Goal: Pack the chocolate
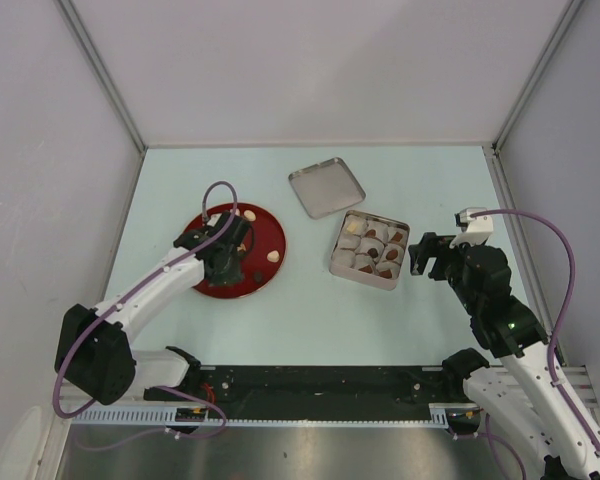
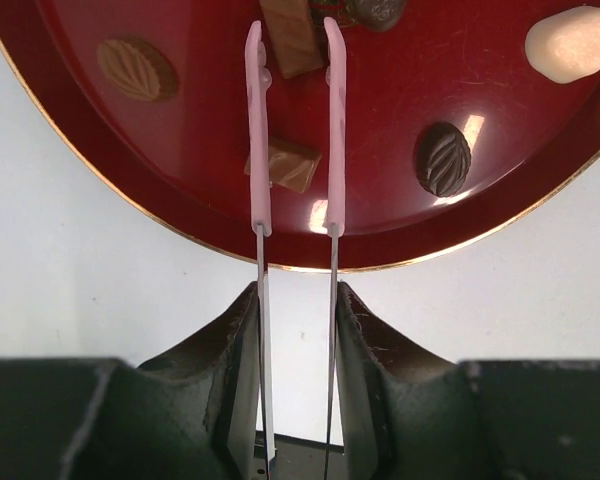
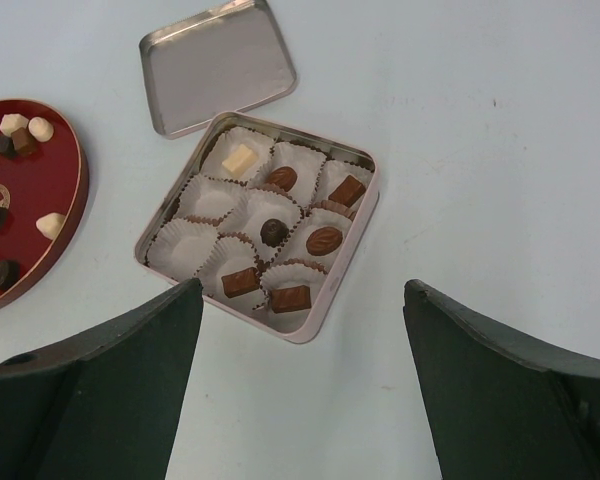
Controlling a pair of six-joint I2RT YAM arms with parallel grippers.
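My left gripper (image 2: 297, 295) is shut on a pair of pink-tipped tweezers (image 2: 259, 130) and hovers over the red plate (image 2: 180, 170). The tweezer tips straddle a brown rectangular chocolate (image 2: 292, 40), still slightly apart. A smaller brown block (image 2: 288, 167) lies under the tweezer arms. A milk leaf piece (image 2: 137, 68), a dark leaf piece (image 2: 443, 158) and a cream-white piece (image 2: 572, 43) lie loose on the plate. The square tin (image 3: 325, 325) holds several chocolates in white paper cups; two cups (image 3: 208, 200) look empty. My right gripper (image 3: 302, 290) stands open beside the tin, holding nothing.
The tin's lid (image 1: 326, 187) lies flat behind the tin (image 1: 370, 284), a bit to its left. In the top view the left gripper (image 1: 225, 255) is over the plate and the right gripper (image 1: 432, 255) is just right of the tin. Grey walls enclose the table.
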